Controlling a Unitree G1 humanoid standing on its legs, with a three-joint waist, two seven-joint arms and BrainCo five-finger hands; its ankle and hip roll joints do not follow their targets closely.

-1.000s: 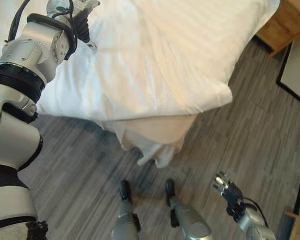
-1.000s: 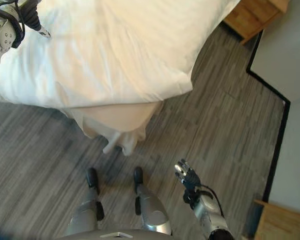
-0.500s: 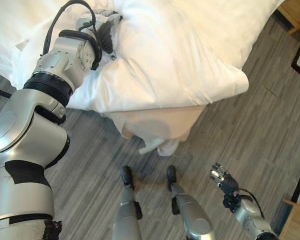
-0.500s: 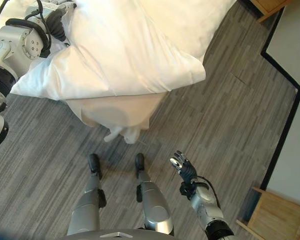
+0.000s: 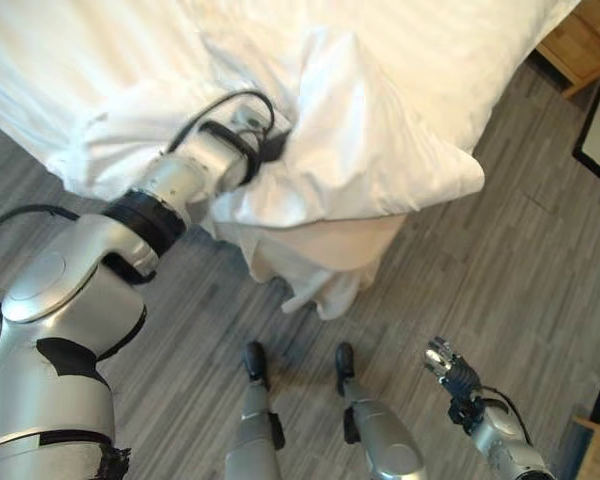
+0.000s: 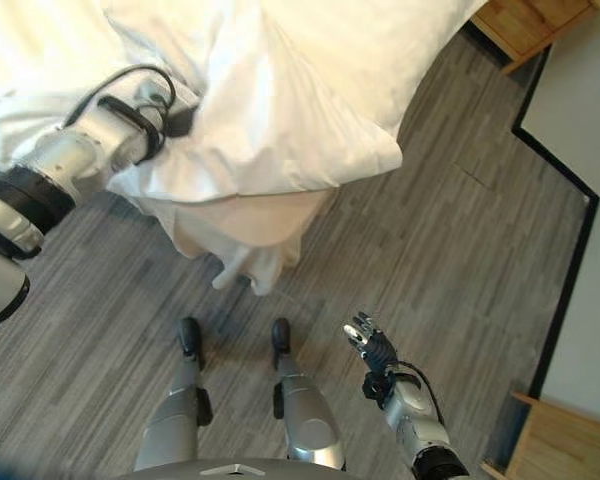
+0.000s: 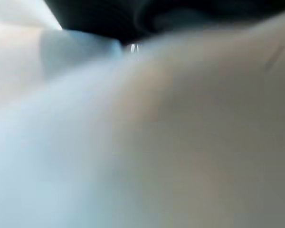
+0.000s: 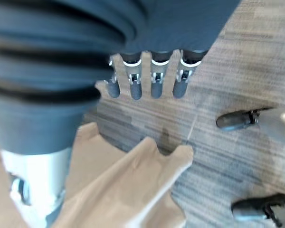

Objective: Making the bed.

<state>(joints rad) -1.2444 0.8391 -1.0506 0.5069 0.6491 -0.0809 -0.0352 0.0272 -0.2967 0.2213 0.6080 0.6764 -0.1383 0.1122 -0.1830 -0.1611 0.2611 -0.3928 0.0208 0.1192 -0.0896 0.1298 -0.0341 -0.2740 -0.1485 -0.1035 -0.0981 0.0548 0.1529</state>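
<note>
Fingers of the left hand [image 5: 267, 148] are buried in the white duvet [image 5: 380, 120] — grip unreadable — right hand [image 6: 368, 340] hangs relaxed, empty.

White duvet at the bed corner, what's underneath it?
Under the white duvet a beige sheet hangs at the corner towards the grey floor. The left hand reaches into its folds, fingers hidden.

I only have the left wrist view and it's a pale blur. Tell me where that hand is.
Observer: The left hand is pushed into a fold of the white duvet near the bed's corner; its fingers are hidden.
Operator: Report the right hand.
Observer: The right hand hangs low over the grey floor, fingers relaxed, holding nothing.
Operator: Say what's under the duvet corner.
Observer: A beige sheet droops toward the floor.
</note>
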